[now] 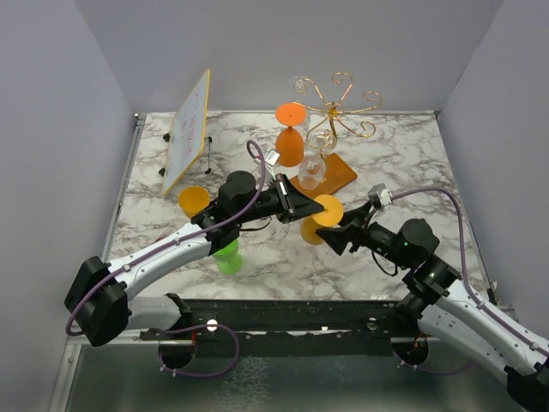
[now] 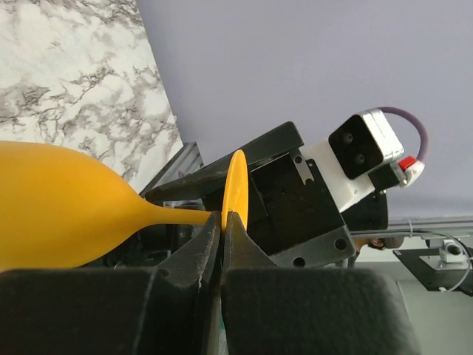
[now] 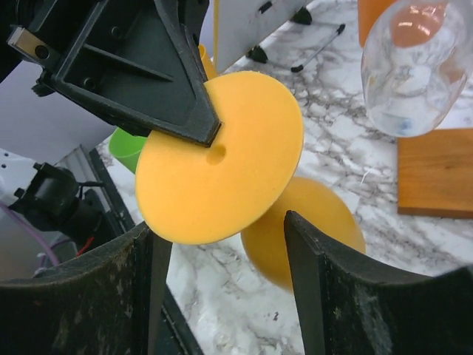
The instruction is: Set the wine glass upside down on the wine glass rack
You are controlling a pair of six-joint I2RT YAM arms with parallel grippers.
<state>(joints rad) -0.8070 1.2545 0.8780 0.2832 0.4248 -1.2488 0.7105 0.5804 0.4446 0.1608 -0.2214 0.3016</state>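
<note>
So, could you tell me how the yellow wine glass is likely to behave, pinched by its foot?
The yellow wine glass looks like opaque plastic, so it is probably light and not fragile. The left gripper pinches only its thin foot, so the bowl's weight may swing it in the grip. Laid sideways, the round bowl would likely roll.

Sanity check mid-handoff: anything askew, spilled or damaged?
Only the yellow wine glass: it is held upside down between the arms, with the left fingers pinched on the flat of its foot and the right fingers open around the foot. No spill or damage visible.
</note>
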